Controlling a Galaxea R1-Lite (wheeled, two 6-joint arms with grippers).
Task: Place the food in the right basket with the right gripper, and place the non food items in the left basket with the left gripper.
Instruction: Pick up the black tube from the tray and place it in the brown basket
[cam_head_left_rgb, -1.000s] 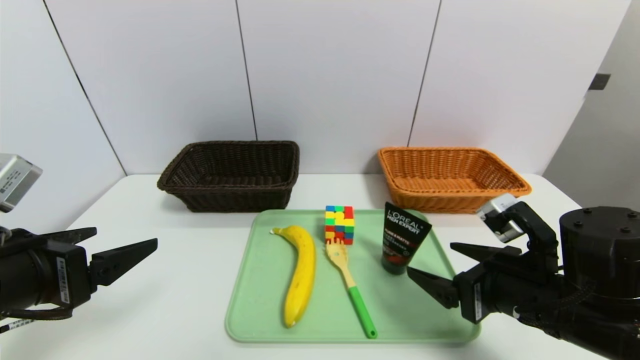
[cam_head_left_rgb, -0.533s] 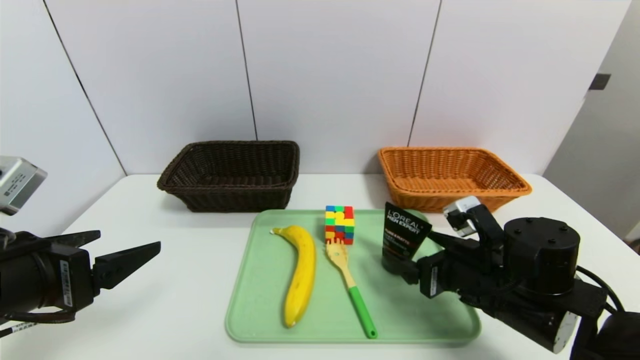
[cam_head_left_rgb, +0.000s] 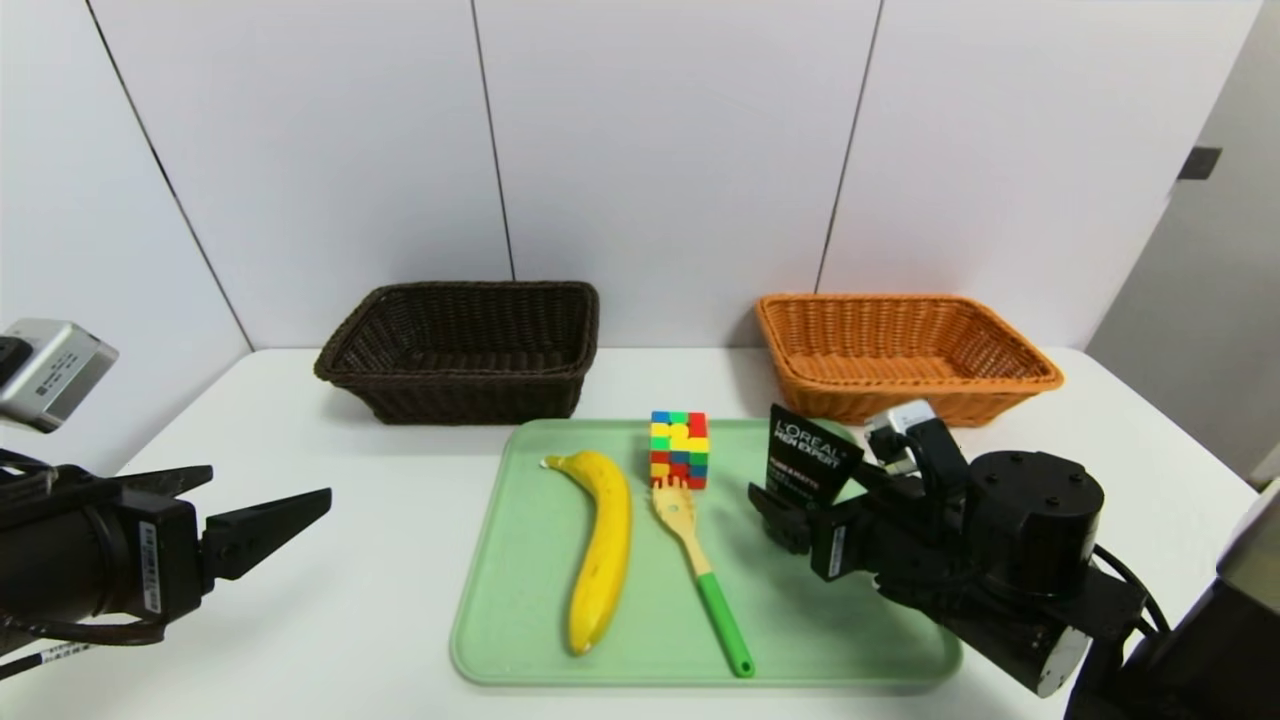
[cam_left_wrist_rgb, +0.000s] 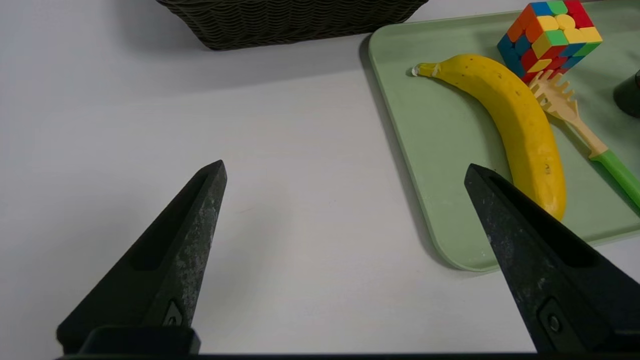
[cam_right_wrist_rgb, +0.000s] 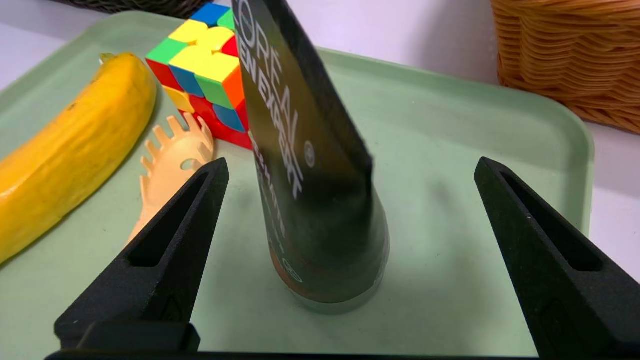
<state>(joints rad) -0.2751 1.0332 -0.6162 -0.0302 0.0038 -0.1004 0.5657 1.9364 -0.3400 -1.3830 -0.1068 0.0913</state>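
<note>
Right end effector (cam_right_wrist_rgb: 350, 167) advanced; black tube (cam_right_wrist_rgb: 310, 165) stands between its spread fingers.

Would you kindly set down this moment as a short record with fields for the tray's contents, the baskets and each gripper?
tray: pale green plastic tray on the white table
on tray: yellow banana; multicoloured puzzle cube; wooden fork with green handle; black tube, upright on its cap
baskets: dark brown wicker basket and orange-tan wicker basket, nothing visible inside either
left gripper: open, above bare table beside the tray
right gripper: open, fingers either side of the tube, no contact visible
</note>
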